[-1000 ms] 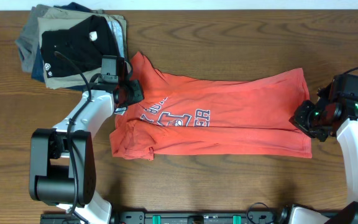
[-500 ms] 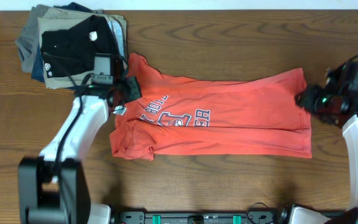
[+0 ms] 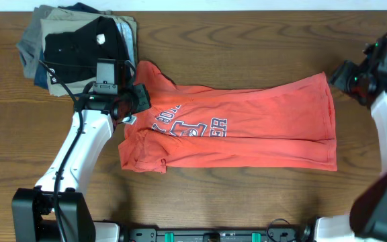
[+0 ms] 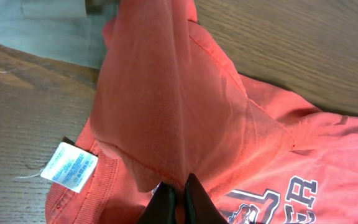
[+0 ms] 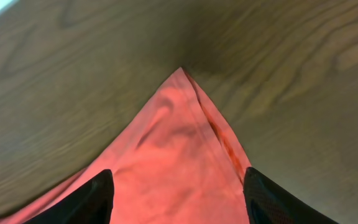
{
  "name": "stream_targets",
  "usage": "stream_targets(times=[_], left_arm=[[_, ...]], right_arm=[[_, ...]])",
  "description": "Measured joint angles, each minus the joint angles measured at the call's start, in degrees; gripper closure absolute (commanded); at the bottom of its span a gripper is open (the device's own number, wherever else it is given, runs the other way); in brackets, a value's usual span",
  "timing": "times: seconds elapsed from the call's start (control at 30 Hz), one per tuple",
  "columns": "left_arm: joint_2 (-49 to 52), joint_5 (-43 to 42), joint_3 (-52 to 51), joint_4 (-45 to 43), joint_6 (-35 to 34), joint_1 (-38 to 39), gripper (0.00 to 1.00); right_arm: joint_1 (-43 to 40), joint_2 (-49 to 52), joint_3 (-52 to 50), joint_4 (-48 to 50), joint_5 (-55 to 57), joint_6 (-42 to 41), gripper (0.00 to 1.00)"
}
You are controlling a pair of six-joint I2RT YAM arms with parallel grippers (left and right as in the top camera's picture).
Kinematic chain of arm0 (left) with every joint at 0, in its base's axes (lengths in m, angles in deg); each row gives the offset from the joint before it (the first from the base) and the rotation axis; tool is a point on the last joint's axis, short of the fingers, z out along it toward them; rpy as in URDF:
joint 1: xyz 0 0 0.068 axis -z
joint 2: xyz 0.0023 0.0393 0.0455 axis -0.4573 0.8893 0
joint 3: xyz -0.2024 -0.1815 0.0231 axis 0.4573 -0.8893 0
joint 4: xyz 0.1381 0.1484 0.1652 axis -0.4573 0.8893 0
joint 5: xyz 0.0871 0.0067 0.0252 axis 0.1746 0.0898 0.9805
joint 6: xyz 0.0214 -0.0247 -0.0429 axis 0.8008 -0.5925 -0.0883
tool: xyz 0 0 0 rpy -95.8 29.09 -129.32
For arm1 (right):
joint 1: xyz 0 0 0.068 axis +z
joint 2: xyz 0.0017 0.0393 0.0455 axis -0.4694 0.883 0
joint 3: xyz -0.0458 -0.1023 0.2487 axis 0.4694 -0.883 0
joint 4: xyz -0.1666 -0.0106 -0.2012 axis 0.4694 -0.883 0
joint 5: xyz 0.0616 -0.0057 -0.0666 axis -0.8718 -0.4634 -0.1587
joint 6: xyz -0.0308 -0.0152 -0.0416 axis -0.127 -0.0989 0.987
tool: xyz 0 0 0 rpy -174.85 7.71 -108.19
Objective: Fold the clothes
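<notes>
Inside the left gripper [image 4: 179, 190], pinched tight, is the red T-shirt [image 3: 261, 128]; the right gripper [image 5: 178, 186] gapes wide above its corner.

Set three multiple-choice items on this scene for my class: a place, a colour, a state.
1. Relative to the T-shirt, the pile of folded garments lies: A) on its hem; B) past its collar end; C) nearer the arms' bases.
2. The pile's top garment is: A) black; B) white; C) yellow.
3. The left gripper is: A) open; B) shut on the T-shirt; C) shut on the pile.
Key: B, it sits far left in the overhead view; A, black lies uppermost; B, it pinches red fabric.
</notes>
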Motion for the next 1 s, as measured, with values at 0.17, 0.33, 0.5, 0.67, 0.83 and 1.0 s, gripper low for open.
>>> stream_targets(times=[0.17,0.33,0.5,0.67,0.83,1.0], left_arm=[[0.0,0.0,0.0,0.7,0.0,0.0,0.94],[0.0,0.0,0.0,0.8,0.0,0.0,0.94],[0.0,0.0,0.0,0.8,0.0,0.0,0.94],[0.0,0.0,0.0,0.8,0.0,0.0,0.94],[0.0,0.0,0.0,0.8,0.0,0.0,0.94],[0.0,0.0,0.0,0.8,0.0,0.0,0.94]], right_arm=[[0.0,9.0,6.6,-0.9,0.4,1.3,0.41],[0.0,16.9,11.2,-1.3,0.7,2.8,0.53],[0.0,22.8,11.9,-0.2,0.7,3.4,0.51],[0.2,25.5,11.9,2.1,0.8,3.8,0.48],[1.2,26.8,11.9,5.1,0.7,3.9,0.48],[2.6,27.9,11.9,6.4,0.7,3.9,0.48]])
